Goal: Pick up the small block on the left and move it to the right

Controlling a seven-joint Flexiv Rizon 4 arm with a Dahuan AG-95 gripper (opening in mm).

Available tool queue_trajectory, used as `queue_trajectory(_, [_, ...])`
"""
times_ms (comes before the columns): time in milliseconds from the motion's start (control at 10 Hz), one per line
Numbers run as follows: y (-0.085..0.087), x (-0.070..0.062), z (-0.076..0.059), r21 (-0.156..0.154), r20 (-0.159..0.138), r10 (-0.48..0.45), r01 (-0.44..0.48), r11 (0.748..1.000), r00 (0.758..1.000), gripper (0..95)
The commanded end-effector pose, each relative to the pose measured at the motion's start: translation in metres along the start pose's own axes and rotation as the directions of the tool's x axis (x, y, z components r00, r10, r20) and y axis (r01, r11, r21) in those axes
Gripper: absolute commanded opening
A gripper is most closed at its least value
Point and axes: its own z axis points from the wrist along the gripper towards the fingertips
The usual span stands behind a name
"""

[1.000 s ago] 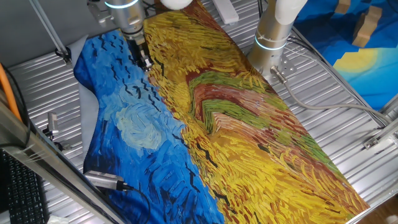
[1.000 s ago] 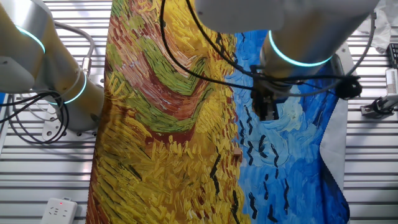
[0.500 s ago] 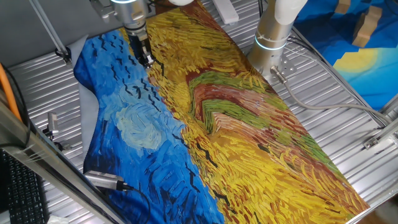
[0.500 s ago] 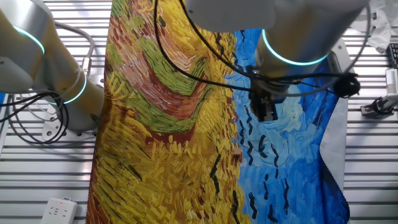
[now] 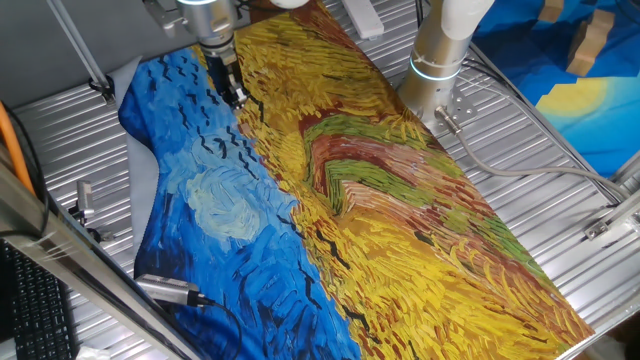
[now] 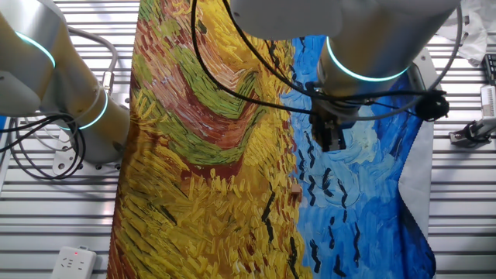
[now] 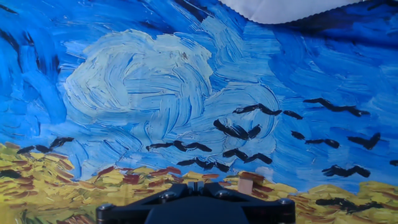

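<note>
From my station I see the gripper [image 6: 333,141] hanging over the blue, swirl-painted half of the printed cloth [image 5: 400,200], near the seam where blue meets the yellow wheat pattern. The fingers are dark and bunched against the print, and they are closed together.

The small block [image 6: 296,191] lies on the cloth right at that blue-yellow border, apart from the gripper. In the hand view it is a pale, tan, square-edged piece [image 7: 247,185] just above the black gripper housing, among the painted black birds.

The cloth is soft and mostly flat, with printed bands in the green-brown area. It covers most of the ribbed metal table [image 5: 560,150]. A white scalloped edge [image 7: 286,7] peeks out beyond the blue side. The yellow half is open, flat room towards the arm's white base [image 5: 437,60].
</note>
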Motion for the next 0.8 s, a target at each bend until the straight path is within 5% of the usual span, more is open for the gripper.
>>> queue_trajectory(100, [0.0004, -0.0021, 0.0003, -0.007, -0.001, 0.001, -0.001, 1.000, 1.000, 0.0])
queue_trajectory(500, [0.0004, -0.0021, 0.0003, 0.011, -0.046, 0.080, -0.079, 0.997, 0.996, 0.0])
queue_trajectory(800, [0.0004, -0.0021, 0.0003, 0.024, -0.042, 0.117, -0.116, 0.993, 0.992, 0.0])
